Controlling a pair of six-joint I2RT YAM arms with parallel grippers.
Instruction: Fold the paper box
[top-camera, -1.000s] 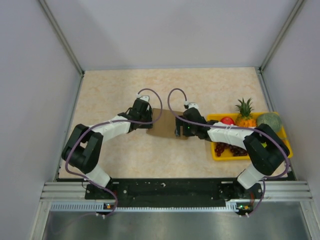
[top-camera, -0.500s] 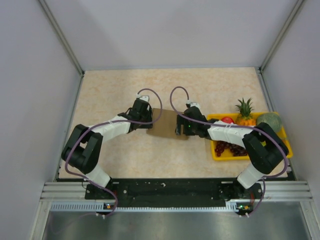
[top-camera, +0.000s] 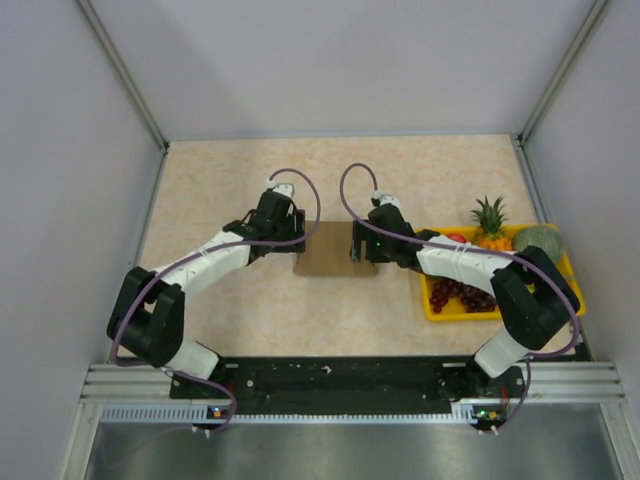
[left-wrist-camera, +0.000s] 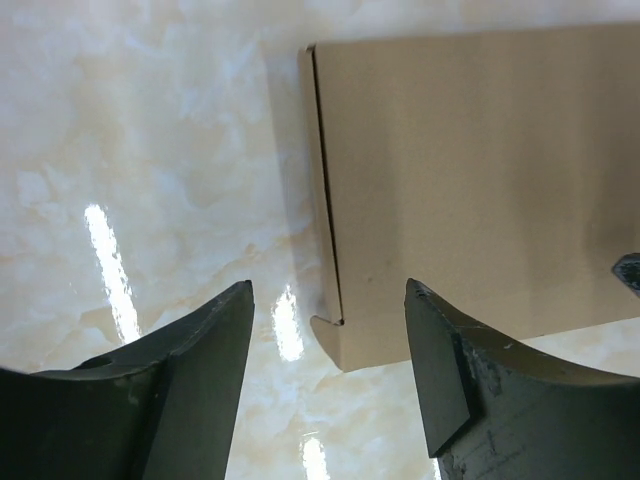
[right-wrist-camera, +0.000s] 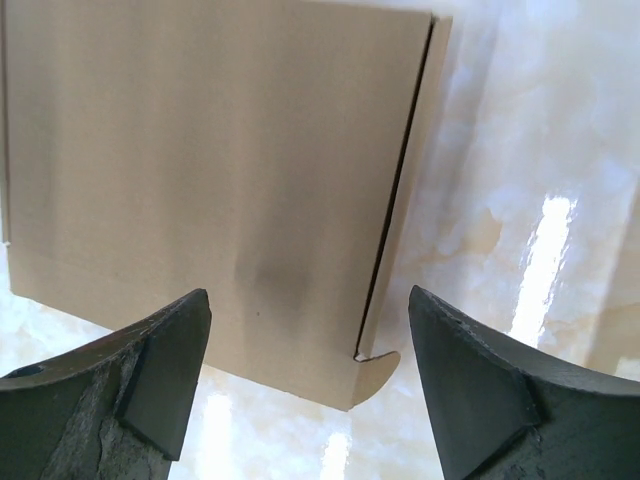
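Observation:
The paper box (top-camera: 335, 250) lies flat and closed on the marble-patterned table between my two arms, plain brown card. In the left wrist view its left edge and a small rounded tab (left-wrist-camera: 325, 330) show, and my left gripper (left-wrist-camera: 328, 290) hangs open above that near-left corner with nothing between its fingers. In the right wrist view the paper box (right-wrist-camera: 220, 170) fills the upper left. My right gripper (right-wrist-camera: 308, 295) is open over its near-right corner, where another rounded tab (right-wrist-camera: 378, 365) sticks out. From above, the left gripper (top-camera: 291, 236) and right gripper (top-camera: 361, 243) flank the box.
A yellow tray (top-camera: 436, 312) stands at the right, under the right arm, holding a pineapple (top-camera: 489, 225), a green melon (top-camera: 538, 242), dark grapes (top-camera: 458, 296) and a red fruit (top-camera: 456, 240). Enclosure walls close in the table's left, right and far sides.
The left gripper has opened wider and come off the box's left edge, its arm stretching farther out. The right gripper has shifted slightly away from me. The box has turned slightly.

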